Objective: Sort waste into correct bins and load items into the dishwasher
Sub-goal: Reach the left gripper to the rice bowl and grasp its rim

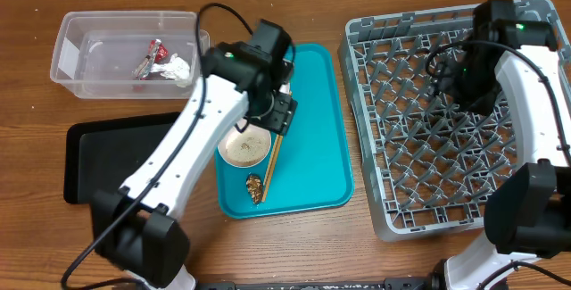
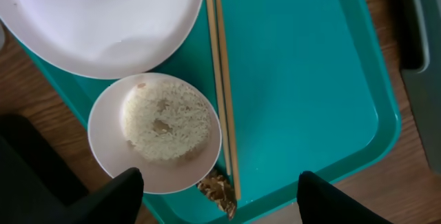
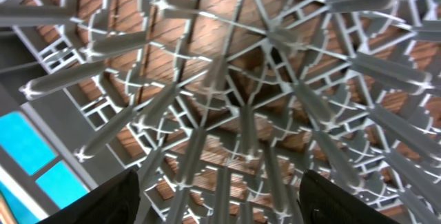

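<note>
Left gripper (image 2: pixel 219 179) spread, empty; we see it over rice bowl (image 2: pixel 158 131) and 2 chopsticks (image 2: pixel 222 79) on teal tray (image 2: pixel 310 79). Right gripper (image 3: pixel 219 177) spread too, over dish rack (image 3: pixel 241 114).

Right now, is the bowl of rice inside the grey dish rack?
No, the bowl of rice sits on the teal tray, right beside the wooden chopsticks.

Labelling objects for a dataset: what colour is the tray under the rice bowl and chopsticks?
Teal. The serving tray shows best in the left wrist view.
</note>
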Action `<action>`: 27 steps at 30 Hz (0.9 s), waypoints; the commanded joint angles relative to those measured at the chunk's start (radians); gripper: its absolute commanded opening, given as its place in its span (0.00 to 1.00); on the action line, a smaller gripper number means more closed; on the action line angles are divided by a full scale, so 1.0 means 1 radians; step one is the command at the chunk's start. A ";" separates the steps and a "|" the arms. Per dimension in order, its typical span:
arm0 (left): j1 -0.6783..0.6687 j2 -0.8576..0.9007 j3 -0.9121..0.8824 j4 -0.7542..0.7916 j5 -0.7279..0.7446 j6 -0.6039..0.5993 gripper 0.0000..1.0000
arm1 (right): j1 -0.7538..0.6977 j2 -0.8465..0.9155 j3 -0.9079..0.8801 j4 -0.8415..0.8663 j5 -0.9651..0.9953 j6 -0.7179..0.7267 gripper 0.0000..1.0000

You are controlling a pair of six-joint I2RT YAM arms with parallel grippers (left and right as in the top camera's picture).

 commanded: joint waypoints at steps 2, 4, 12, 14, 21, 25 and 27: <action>-0.024 0.051 -0.006 -0.018 -0.039 -0.086 0.74 | -0.016 -0.041 0.013 -0.004 0.006 0.003 0.76; -0.027 0.055 -0.006 -0.031 -0.038 -0.086 0.74 | -0.026 -0.041 0.013 -0.026 0.006 0.003 0.76; -0.027 0.062 -0.006 -0.036 -0.037 -0.146 0.74 | -0.035 -0.041 0.013 -0.072 -0.022 0.005 0.88; -0.027 0.063 -0.006 -0.042 -0.037 -0.146 0.74 | -0.035 -0.041 0.013 -0.071 -0.037 0.005 0.89; -0.032 0.067 -0.006 -0.066 -0.037 -0.169 0.75 | -0.035 -0.041 0.012 -0.066 -0.055 0.008 0.90; -0.034 0.082 -0.006 -0.070 -0.037 -0.173 0.75 | -0.035 -0.041 0.012 -0.077 -0.140 0.008 0.95; -0.038 0.094 -0.006 -0.071 -0.037 -0.195 0.76 | -0.035 -0.041 0.012 -0.080 -0.140 0.007 0.96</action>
